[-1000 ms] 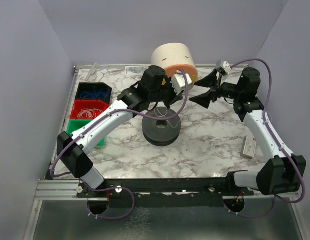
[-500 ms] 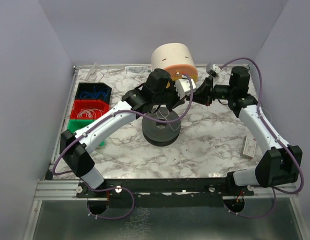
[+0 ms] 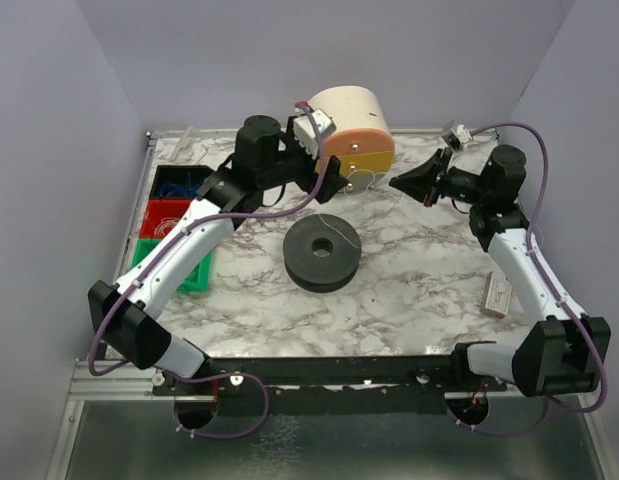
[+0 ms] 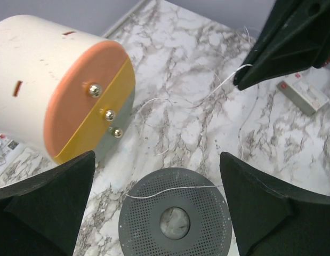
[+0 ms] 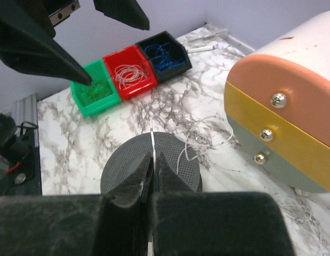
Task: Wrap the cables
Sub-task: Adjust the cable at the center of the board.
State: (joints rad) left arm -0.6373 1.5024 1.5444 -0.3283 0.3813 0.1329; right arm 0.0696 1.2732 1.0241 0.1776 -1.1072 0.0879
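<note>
The dark grey spool point(image 3: 322, 253) lies flat in the middle of the table. A hair-thin whitish cable point(image 4: 170, 190) runs across its perforated top point(image 4: 175, 218) and off toward the right. My right gripper point(image 3: 397, 183) hangs to the spool's upper right, shut on that cable point(image 5: 152, 140), which stands up between its closed jaws point(image 5: 153, 160). My left gripper point(image 3: 332, 175) is above and behind the spool, beside the cylinder. It is open, and nothing lies between its fingers point(image 4: 47, 208). The left wrist view looks down on the spool.
A cream cylinder point(image 3: 351, 122) with an orange, yellow and grey face lies at the back. Loose pale wire point(image 5: 210, 140) is strewn in front of it. Black point(image 3: 186, 185), red point(image 3: 177, 220) and green point(image 3: 179, 268) bins line the left edge. A small white box point(image 3: 499, 295) sits at the right.
My left gripper let go, opened and swung back to the left. My right gripper came in, shut on the cable and drew back to the right with it.
</note>
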